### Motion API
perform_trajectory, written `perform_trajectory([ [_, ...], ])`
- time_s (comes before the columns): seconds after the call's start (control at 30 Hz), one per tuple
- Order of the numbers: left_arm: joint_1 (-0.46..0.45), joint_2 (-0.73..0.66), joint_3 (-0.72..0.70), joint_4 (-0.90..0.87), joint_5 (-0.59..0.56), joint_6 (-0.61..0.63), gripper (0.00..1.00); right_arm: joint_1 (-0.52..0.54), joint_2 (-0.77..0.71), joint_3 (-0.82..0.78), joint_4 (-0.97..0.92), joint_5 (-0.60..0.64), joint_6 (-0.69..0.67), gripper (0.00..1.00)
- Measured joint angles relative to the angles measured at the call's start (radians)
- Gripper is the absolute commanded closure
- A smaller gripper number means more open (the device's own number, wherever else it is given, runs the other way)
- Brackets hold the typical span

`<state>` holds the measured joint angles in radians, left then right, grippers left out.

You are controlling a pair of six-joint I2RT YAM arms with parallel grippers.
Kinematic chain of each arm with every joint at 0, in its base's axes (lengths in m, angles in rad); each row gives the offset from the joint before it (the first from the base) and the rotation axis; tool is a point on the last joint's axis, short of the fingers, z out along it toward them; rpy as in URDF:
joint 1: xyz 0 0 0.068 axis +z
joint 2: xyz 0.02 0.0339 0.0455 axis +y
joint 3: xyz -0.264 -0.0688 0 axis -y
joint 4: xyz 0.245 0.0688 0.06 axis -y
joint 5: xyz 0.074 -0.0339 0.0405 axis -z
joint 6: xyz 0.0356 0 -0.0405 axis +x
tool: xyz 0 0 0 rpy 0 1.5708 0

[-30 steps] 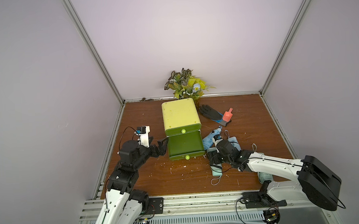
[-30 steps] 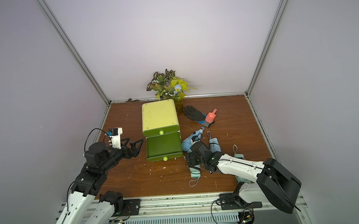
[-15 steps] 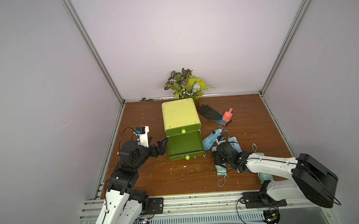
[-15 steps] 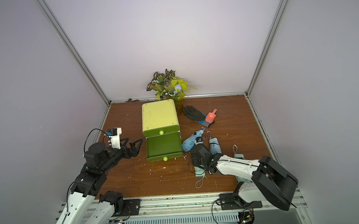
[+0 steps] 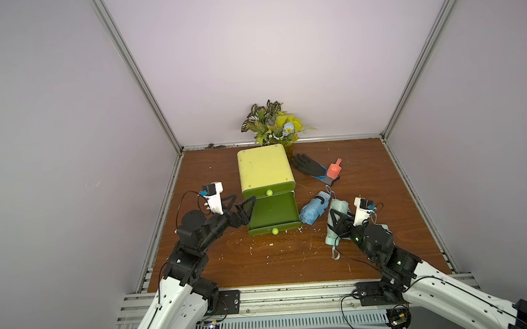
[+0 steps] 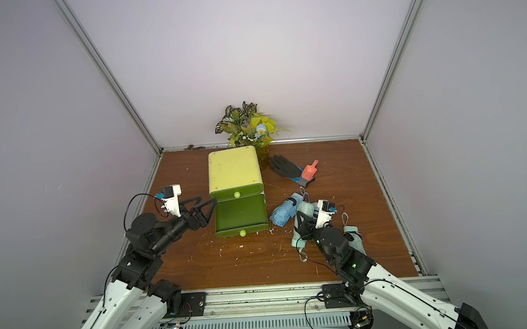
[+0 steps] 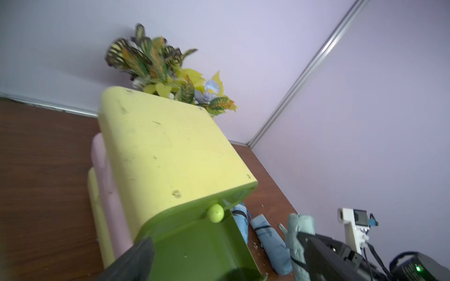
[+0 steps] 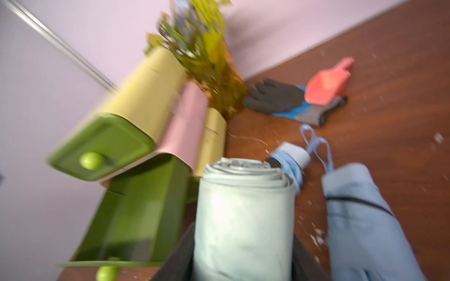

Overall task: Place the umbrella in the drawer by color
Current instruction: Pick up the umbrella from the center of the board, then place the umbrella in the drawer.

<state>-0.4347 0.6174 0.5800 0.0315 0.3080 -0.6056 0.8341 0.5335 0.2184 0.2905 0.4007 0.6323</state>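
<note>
Already holding mint umbrella a second back, right gripper (image 5: 340, 221) now turned and still clamped on it: roll filling the whole gap between both jaws in right wrist view, one end poking out past the tips, other end trailing back under the wrist. Pulled away from the cabinet (image 5: 264, 168) side too, so blue umbrella (image 5: 312, 215) now uncovered, lying just outside one jaw, not gripped; touching the held roll or not, cannot tell. Behind the jaws, back by the wrist: second mint umbrella (image 6: 350, 229), untouched. Left gripper (image 5: 244, 201) unchanged: jaws released wide, nothing between, tips just beside the outer wall of the open green drawer (image 5: 273, 213). Nothing seen inside that drawer. Read as: grasp made, carry not yet done. Probably mint matched to green, so next likely a lift and a swing toward the drawer, ahead of the tips and off to one side. Blur in right wrist view hinting at motion. Watch for blue umbrella dragged along, and long roll catching the drawer rim.
</note>
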Motion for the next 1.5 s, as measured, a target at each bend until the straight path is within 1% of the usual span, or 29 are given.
perform_trajectory([
  [0.1, -0.124, 0.115, 0.101, 0.019, -0.053, -0.005, 0.00, 0.000, 0.034, 0.032, 0.124, -0.076, -0.109, 0.47],
  [0.2, -0.205, 0.221, 0.206, 0.045, -0.087, -0.006, 0.00, 0.000, 0.108, 0.079, 0.230, -0.163, -0.207, 0.47],
  [0.3, -0.238, 0.284, 0.262, 0.080, -0.093, -0.022, 0.00, 0.000, 0.197, 0.122, 0.326, -0.264, -0.298, 0.47],
  [0.4, -0.260, 0.331, 0.278, 0.127, -0.083, -0.053, 0.00, 0.001, 0.268, 0.149, 0.405, -0.336, -0.377, 0.47],
  [0.6, -0.341, 0.410, 0.291, 0.156, -0.076, -0.080, 0.00, 0.002, 0.351, 0.153, 0.526, -0.383, -0.488, 0.47],
  [0.7, -0.357, 0.439, 0.291, 0.171, -0.058, -0.091, 0.02, 0.002, 0.367, 0.153, 0.564, -0.407, -0.505, 0.46],
  [0.93, -0.360, 0.488, 0.296, 0.195, 0.010, -0.106, 0.06, 0.002, 0.399, 0.153, 0.656, -0.464, -0.505, 0.46],
  [1.1, -0.362, 0.518, 0.330, 0.183, 0.053, -0.097, 0.12, 0.002, 0.425, 0.154, 0.655, -0.494, -0.505, 0.46],
  [1.23, -0.363, 0.517, 0.343, 0.177, 0.071, -0.086, 0.19, 0.002, 0.427, 0.156, 0.649, -0.504, -0.506, 0.46],
  [1.43, -0.364, 0.526, 0.353, 0.117, 0.081, -0.060, 0.20, 0.002, 0.440, 0.182, 0.629, -0.511, -0.506, 0.46],
  [1.5, -0.364, 0.538, 0.365, 0.094, 0.081, -0.049, 0.23, 0.002, 0.448, 0.195, 0.623, -0.513, -0.505, 0.46],
])
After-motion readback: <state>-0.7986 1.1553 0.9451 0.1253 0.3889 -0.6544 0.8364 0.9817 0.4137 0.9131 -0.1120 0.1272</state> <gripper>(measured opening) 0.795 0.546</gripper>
